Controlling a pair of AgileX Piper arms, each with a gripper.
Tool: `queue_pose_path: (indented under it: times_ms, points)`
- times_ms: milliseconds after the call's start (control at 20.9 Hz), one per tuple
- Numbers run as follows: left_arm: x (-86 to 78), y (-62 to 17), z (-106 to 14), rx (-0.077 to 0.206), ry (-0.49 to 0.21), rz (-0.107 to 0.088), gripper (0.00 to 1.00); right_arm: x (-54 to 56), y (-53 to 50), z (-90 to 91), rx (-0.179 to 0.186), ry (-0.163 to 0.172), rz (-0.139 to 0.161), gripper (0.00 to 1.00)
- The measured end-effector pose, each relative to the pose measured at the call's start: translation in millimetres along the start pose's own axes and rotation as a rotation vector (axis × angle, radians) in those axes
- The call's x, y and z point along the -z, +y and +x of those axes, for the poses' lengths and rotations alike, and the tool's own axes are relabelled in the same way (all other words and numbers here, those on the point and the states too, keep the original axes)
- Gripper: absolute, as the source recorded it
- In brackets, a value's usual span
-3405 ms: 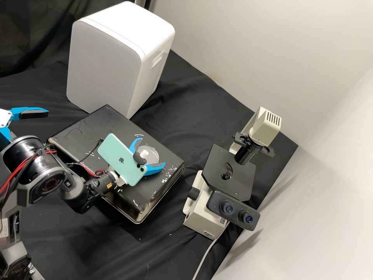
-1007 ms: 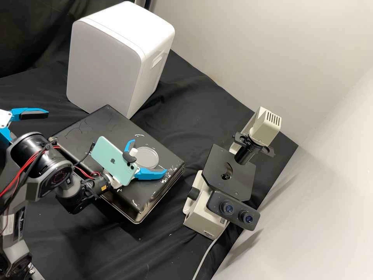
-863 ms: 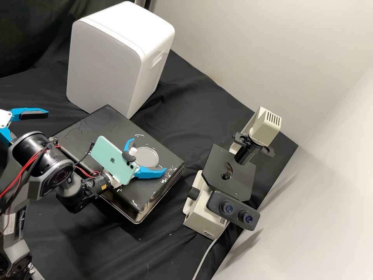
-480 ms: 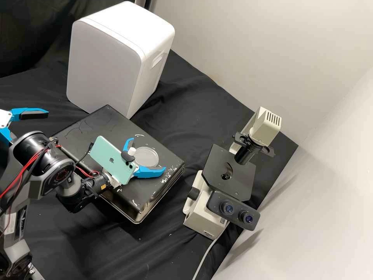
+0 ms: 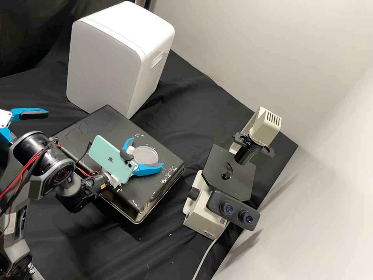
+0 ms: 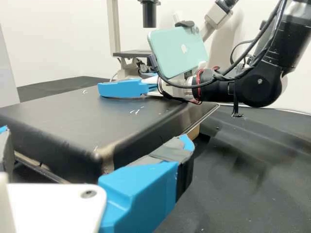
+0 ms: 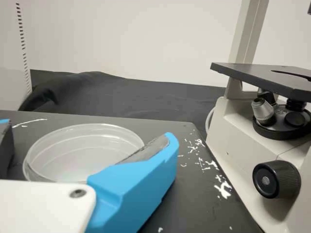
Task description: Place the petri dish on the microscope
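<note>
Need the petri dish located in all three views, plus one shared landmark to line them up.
High view: petri dish on the black box, between the fingers of the right gripper.
Left wrist view: a thin pale edge under the far blue finger; mostly hidden.
Right wrist view: close up on the box top, beside the blue finger.
Landmark: microscope stage, beyond the dish in both wrist views.

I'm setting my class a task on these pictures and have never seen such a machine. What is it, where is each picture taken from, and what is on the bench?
Two robot arms work at a black bench. One picture looks down from above; the others come from cameras on each wrist. The right gripper is open around a clear petri dish lying on a black case. The left gripper is open, holding nothing. A microscope and a white box stand nearby.
</note>
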Motion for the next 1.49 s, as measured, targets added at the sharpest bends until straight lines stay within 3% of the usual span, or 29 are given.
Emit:
queue_pose_path:
  times_ms: [959,1295,1487]
  points:
    - [0.7,-1.9,0.7,0.011,0.002,-0.004,1.00,-0.4,0.3,0.0,0.007,0.008,-0.007,0.00]
    - [0.7,-1.9,0.7,0.011,0.002,-0.004,1.00,4.6,13.3,-3.5,-0.022,0.028,0.010,0.00]
    - [0.7,-1.9,0.7,0.011,0.002,-0.004,1.00,3.5,27.7,-14.8,-0.036,0.028,0.063,0.00]
